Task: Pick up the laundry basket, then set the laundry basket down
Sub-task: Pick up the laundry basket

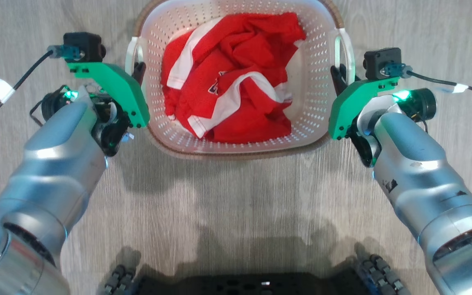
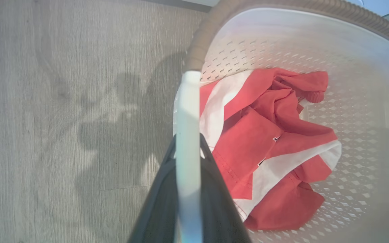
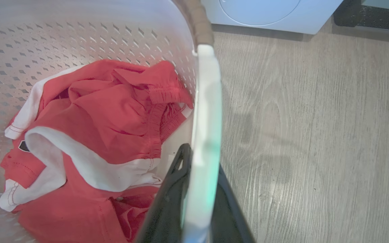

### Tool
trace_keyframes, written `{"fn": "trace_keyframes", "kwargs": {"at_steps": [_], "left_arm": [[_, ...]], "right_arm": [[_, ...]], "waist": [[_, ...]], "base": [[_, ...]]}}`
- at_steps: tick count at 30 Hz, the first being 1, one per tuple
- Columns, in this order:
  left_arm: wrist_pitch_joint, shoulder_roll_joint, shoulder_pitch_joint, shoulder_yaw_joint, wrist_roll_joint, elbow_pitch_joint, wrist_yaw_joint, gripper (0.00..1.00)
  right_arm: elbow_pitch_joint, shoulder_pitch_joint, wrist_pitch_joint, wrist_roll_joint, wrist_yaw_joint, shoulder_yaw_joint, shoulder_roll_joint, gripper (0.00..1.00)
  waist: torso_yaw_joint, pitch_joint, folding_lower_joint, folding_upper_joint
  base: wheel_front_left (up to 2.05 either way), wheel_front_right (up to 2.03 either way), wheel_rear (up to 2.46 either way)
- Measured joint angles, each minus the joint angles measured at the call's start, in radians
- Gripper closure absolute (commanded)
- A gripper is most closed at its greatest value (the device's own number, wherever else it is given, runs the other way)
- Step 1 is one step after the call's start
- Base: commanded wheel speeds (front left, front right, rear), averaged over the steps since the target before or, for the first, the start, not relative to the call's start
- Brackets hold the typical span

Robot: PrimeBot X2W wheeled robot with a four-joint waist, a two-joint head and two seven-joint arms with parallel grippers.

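Left gripper (image 2: 187, 140) and right gripper (image 3: 201, 158) are each pinched tight on a loop handle of the basket (image 1: 236, 149), which sits between them, red clothes (image 1: 236, 82) inside, seemingly just off the floor (image 1: 236, 196), so pickup looks about done and the set-down's left.

The laundry basket (image 1: 322, 119) is white perforated plastic, rounded-rectangular, with a brown rim band (image 1: 236, 155) and a white loop handle (image 1: 347, 45) on each short side. It stands upright and level over the grey wood floor (image 1: 236, 196), holding a crumpled red-and-white garment (image 1: 236, 82)
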Motion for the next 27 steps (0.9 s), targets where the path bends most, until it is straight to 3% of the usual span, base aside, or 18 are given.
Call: {"fn": "trace_keyframes", "kwargs": {"at_steps": [12, 27], "left_arm": [[0.111, 0.014, 0.062, -0.027, -0.077, 0.007, 0.0, 1.0], [0.177, 0.02, 0.147, -0.056, -0.128, 0.032, 0.0, 1.0]], "right_arm": [[0.012, 0.031, 0.129, 0.143, 0.0, 0.109, 0.004, 1.0], [0.027, 0.089, 0.274, 0.299, 0.0, 0.208, 0.013, 1.0]], "waist": [[-0.015, -0.156, 0.0, 0.0], [-0.037, -0.362, 0.0, 0.0]], "base": [[0.0, 0.0, 0.0], [0.0, 0.0, 0.0]]}}
